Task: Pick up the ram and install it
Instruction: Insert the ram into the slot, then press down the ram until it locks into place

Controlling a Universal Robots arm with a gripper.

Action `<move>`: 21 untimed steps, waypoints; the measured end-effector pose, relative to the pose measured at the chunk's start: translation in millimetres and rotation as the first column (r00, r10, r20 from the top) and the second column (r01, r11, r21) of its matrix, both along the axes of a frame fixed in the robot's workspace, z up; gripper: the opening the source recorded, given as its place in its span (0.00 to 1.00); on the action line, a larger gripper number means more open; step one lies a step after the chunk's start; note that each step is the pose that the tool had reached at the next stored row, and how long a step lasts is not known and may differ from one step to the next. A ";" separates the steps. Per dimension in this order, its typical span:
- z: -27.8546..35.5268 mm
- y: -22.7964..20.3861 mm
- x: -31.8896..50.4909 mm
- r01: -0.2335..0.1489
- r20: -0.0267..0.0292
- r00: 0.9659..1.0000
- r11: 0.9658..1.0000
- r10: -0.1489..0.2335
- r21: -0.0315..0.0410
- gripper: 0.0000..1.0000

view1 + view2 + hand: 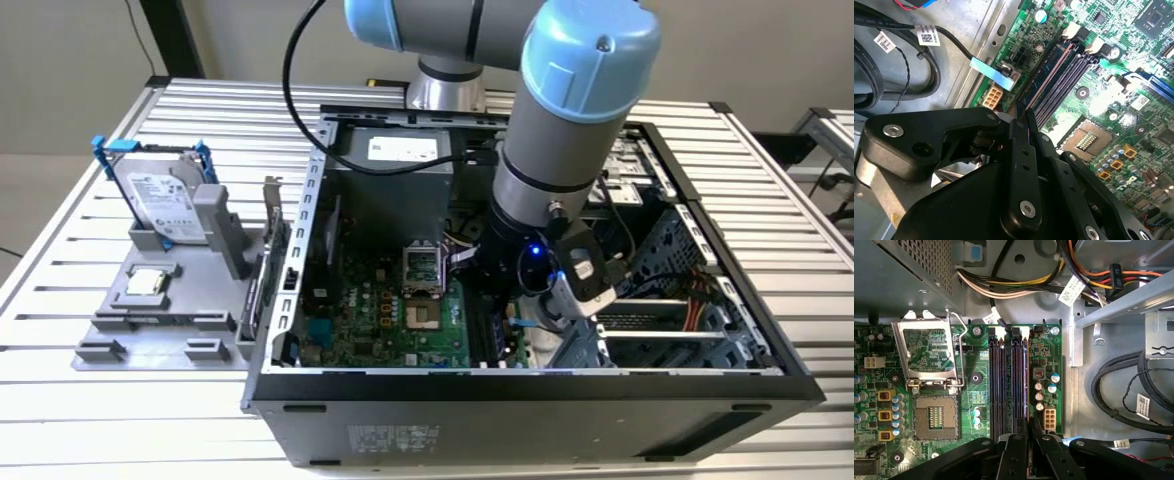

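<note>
over on the exterior view's left there's a grey parts tray (pixel 160 320) on the slatted table (pixel 54 250), with a silver hard drive (pixel 167 205) in a blue frame standing up in it and a small square processor chip (pixel 144 284) lying flat in front of it. next along is the open pc case (pixel 534 385) with the green motherboard (pixel 387 320) on its floor, cpu socket (pixel 423 268) open. further right the arm (pixel 567 130) reaches down into the case. the gripper (pixel 1028 432) sits right over the black memory slots (pixel 1009 380), its fingers (pixel 1015 455) pinched narrow on the ram (pixel 1046 82), a thin dark stick held edge-on that lies along the slot nearest the case wall; can't tell if it's seated. black cables (pixel 1124 390) lie on the bare case floor beside the board.
</note>
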State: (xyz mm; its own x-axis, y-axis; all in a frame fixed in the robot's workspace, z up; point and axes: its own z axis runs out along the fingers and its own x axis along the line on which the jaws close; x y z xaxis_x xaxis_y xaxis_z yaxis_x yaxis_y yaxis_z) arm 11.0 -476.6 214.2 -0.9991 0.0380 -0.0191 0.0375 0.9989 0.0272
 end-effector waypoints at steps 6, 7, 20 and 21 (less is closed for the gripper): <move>2.0 0.0 0.0 0.000 0.000 1.000 1.000 0.000 0.000 1.00; 3.3 0.0 0.0 0.000 0.000 1.000 1.000 0.000 0.000 1.00; 35.9 0.0 -0.1 0.000 0.000 1.000 1.000 0.000 0.000 1.00; 36.1 0.0 -0.1 0.000 0.000 1.000 1.000 0.000 0.000 1.00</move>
